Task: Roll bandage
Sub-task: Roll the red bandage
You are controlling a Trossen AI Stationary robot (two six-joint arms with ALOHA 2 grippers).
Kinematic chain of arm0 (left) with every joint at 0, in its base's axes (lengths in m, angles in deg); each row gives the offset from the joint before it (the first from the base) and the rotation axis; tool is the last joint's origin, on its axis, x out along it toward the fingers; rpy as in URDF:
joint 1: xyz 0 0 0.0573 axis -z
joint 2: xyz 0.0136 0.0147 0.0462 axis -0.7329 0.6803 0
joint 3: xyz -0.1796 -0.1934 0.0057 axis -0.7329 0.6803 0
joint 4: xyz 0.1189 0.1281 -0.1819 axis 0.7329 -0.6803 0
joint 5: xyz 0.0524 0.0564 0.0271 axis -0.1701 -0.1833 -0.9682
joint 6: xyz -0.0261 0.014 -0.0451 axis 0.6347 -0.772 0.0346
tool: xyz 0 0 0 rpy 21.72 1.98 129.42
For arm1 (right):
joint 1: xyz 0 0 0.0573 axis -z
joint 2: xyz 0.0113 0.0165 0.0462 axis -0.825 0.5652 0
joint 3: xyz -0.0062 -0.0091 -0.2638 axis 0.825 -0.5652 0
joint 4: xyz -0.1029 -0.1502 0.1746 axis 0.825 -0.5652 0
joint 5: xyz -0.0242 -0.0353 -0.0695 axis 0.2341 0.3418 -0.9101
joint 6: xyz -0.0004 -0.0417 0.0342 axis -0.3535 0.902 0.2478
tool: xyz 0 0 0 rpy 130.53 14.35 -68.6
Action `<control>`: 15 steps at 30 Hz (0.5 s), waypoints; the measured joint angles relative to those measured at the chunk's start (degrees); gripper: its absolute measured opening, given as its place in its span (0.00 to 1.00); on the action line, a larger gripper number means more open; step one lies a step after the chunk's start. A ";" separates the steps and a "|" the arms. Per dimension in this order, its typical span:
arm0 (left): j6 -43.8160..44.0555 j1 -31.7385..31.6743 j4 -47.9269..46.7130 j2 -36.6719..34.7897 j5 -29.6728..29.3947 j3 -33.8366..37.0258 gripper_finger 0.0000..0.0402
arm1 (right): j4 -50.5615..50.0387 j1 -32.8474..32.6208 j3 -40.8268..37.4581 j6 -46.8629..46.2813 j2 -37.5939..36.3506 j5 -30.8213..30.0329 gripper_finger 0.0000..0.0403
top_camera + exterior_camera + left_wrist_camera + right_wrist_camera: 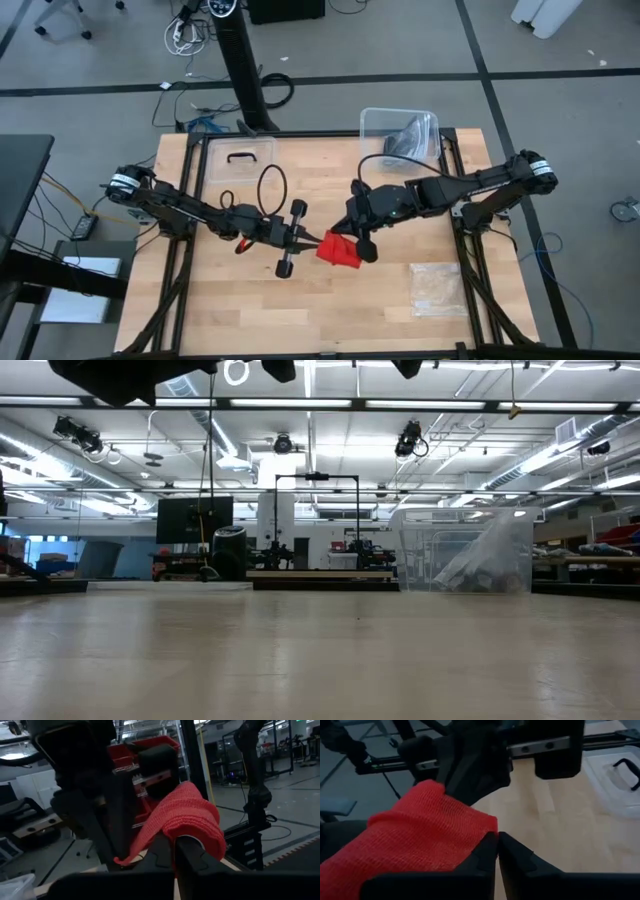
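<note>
Grey floor [560,40], ceiling strip lights [300,402]

Bright, even ceiling light; both wrist views are blurred up close.

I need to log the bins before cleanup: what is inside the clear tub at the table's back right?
The clear tub holds something dark and crumpled-looking; I cannot tell what it is, nor what lies beneath it.
</note>
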 joint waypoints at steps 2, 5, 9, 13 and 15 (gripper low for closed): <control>0.11 0.01 0.04 -0.23 0.00 -0.05 0.00 | -0.01 -0.70 0.00 -0.02 0.02 -0.28 0.07; 0.36 0.33 0.04 -1.09 -0.02 -0.05 0.00 | -0.03 -1.83 0.00 -0.44 0.02 -1.50 0.11; 0.44 1.15 -0.28 -2.10 0.05 -0.05 0.00 | -0.77 -3.05 0.00 -0.78 0.02 -4.73 0.18; 0.48 1.75 -0.62 -2.10 0.13 -0.03 0.00 | -2.16 -4.01 0.00 -1.40 -0.56 -8.59 0.26; 1.46 1.81 -0.46 -2.10 0.22 -0.03 0.00 | -2.37 -4.40 0.00 -1.41 -1.49 -9.66 0.29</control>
